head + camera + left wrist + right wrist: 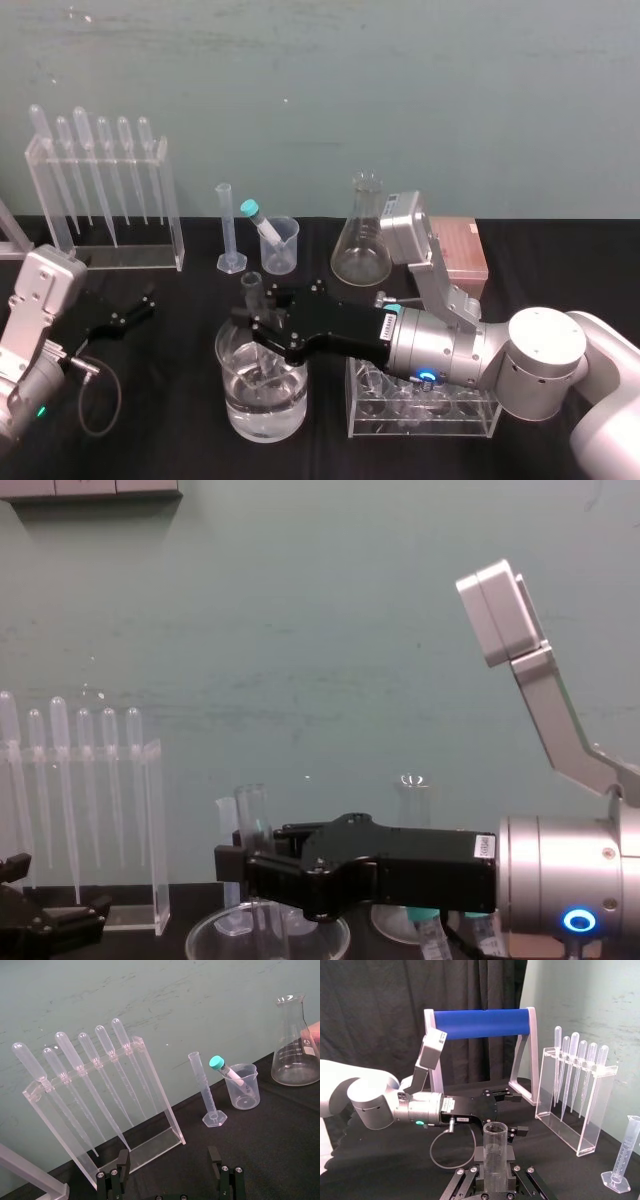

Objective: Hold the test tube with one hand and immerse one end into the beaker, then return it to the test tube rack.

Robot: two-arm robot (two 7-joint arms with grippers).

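Test tube: tall, slim, clear glass tube with no cap (pixel 251 292), upright, its lower part dropped inside the beaker's rim. Whether the tip reaches the liquid cannot be told.
Beaker: wide clear vessel with a large round rim (pixel 232 400), part-filled with clear liquid, standing near the front edge of the black worktop (pixel 170 440).
Right gripper: black pincer (pixel 257 322) reaching across above the beaker, clenched on the test tube just below its open mouth.
Left gripper: black pincer (pixel 128 314) parked near the worktop's left edge, fingers spread and grasping nothing.
Test tube rack: clear acrylic rack with round holes (pixel 425 420) near the front edge, just beside the beaker on the robot's right.
Handling (judged): the test tube looks light, rigid, smooth and brittle, and its dipped end is likely to be slippery.
Grip site (judged): high on the dry glass, firm but not crushing, with the tube vertical so it clears the rim and enters a rack hole.
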